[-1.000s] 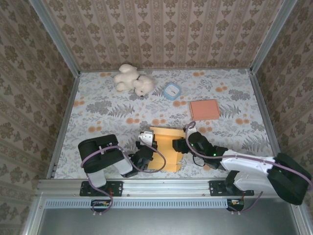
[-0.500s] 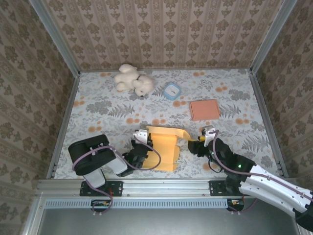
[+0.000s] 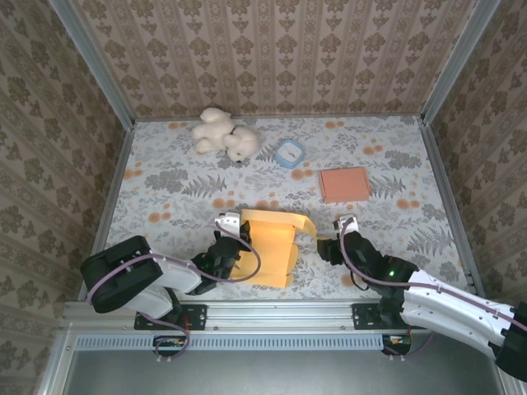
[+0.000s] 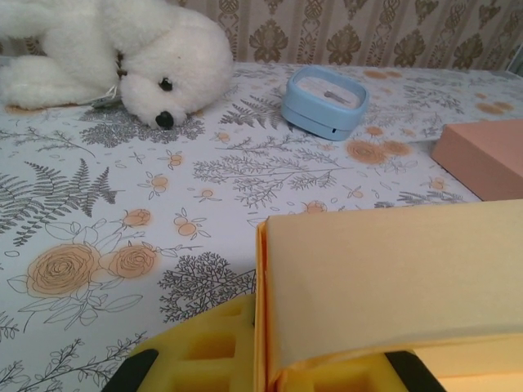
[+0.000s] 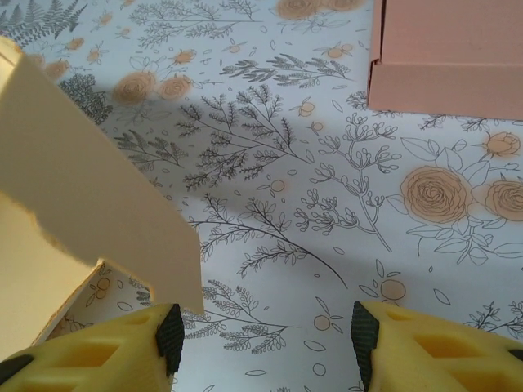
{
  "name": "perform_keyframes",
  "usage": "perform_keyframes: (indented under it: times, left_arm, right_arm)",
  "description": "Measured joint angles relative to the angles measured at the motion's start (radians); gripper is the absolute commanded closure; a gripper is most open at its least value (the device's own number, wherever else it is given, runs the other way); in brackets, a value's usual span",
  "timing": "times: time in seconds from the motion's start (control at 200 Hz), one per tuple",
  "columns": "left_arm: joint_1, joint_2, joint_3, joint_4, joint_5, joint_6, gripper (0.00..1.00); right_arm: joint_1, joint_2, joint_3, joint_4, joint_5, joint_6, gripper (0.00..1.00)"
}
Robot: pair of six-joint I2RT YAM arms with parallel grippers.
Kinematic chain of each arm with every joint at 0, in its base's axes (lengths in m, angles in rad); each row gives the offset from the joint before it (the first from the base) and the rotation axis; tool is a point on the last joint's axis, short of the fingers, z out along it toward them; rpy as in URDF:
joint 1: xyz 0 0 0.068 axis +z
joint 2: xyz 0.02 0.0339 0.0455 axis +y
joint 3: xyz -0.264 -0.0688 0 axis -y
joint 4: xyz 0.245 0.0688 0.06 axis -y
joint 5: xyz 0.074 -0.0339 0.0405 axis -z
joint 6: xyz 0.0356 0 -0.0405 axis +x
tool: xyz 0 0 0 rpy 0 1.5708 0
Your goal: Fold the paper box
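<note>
The paper box [image 3: 270, 247] lies partly folded on the flowered table [image 3: 165, 185]. The left gripper [image 3: 239, 243] is at the box's left edge, and the left wrist view shows its yellow fingers [image 4: 192, 359] pressed together on an upright wall of the box. Compared with a second ago, this gripper and the box sit slightly further left, and the left arm's elbow is swung out well left of the box.

The right gripper [image 5: 261, 331] is just right of the box with its jaws wide apart and nothing between them. A second ago it was over the box's right edge; it is now off the box. A loose flap [image 3: 306, 224] curls out from the box's far right corner, and its tip ends just beside the right gripper's left finger [image 5: 106, 355].

Beyond the box, a pink box [image 3: 344, 183], a small blue container [image 3: 290, 153] and a white plush toy [image 3: 224, 136] are where they were.
</note>
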Motion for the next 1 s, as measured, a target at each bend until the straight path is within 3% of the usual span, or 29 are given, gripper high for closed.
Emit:
perform_keyframes:
  times: [0.365, 0.655, 1.0]
  left_arm:
    - [0.000, -0.004, 0.000, -0.044, 0.007, -0.002, 0.92]
    - [0.000, -0.003, 0.000, -0.048, 0.015, -0.010, 0.92]
    - [0.000, -0.002, 0.000, -0.048, 0.034, -0.020, 0.92]
  right_arm:
    - [0.000, 0.004, 0.042, 0.080, -0.078, 0.014, 0.37]
    - [0.000, 0.246, 0.188, 0.106, -0.076, -0.023, 0.36]
    - [-0.002, 0.416, 0.199, 0.179, -0.072, -0.045, 0.36]
